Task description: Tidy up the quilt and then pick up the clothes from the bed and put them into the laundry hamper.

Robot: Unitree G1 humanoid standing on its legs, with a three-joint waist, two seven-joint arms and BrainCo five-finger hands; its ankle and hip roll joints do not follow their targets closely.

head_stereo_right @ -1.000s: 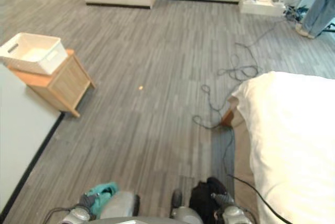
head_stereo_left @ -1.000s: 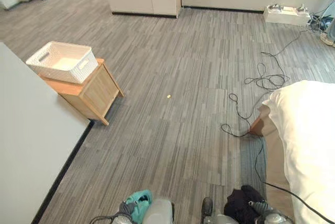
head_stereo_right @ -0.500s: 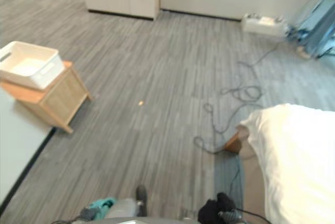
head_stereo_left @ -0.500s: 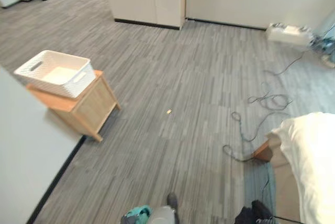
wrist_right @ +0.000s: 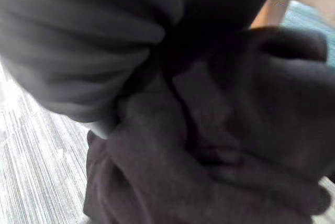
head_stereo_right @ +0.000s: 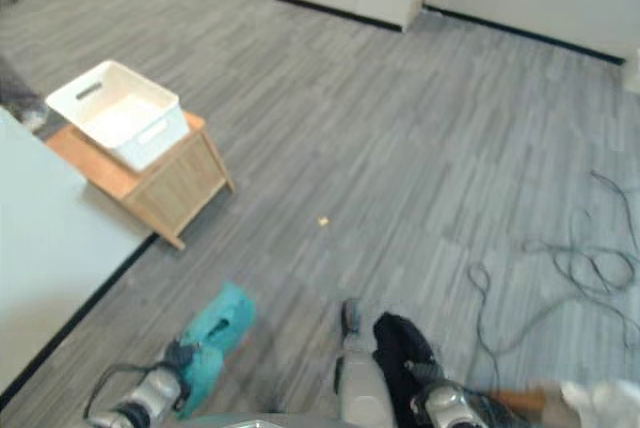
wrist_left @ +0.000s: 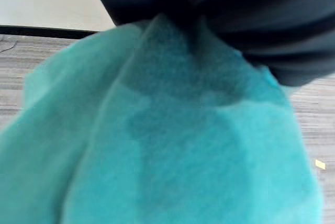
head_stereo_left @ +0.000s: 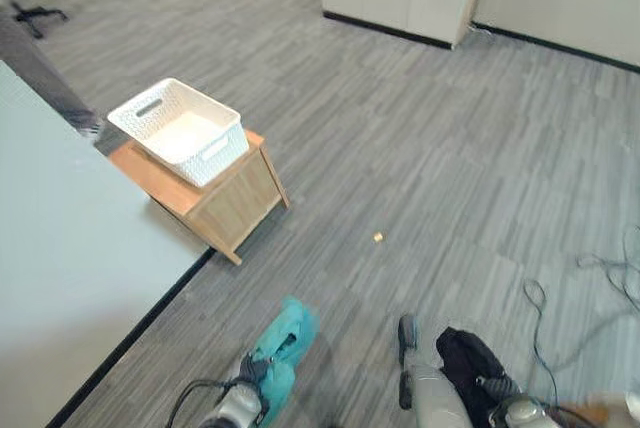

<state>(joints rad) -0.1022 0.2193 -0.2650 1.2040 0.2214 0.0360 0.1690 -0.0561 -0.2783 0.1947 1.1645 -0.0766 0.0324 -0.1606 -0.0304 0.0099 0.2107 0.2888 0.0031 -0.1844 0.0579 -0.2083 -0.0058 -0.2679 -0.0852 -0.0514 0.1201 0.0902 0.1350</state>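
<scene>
Teal garment [head_stereo_left: 282,340] bunched at the low left hand [head_stereo_left: 250,384], black one [head_stereo_left: 465,358] at the right hand [head_stereo_left: 490,386], fingers hidden.

Grey striped plank floor [head_stereo_left: 450,148], bearing a low wooden cabinet [head_stereo_left: 215,198] topped by a white perforated hamper [head_stereo_left: 180,131]; small yellow scrap [head_stereo_left: 378,237] lying nearby.

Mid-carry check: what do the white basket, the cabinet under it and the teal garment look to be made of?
White basket: likely moulded plastic, matte, with a perforated weave pattern and cut-out handles. Cabinet: light wood or wood-look board, its front apparently slatted. Teal garment: soft, fuzzy cloth, possibly fleece, hanging in loose folds.
</scene>
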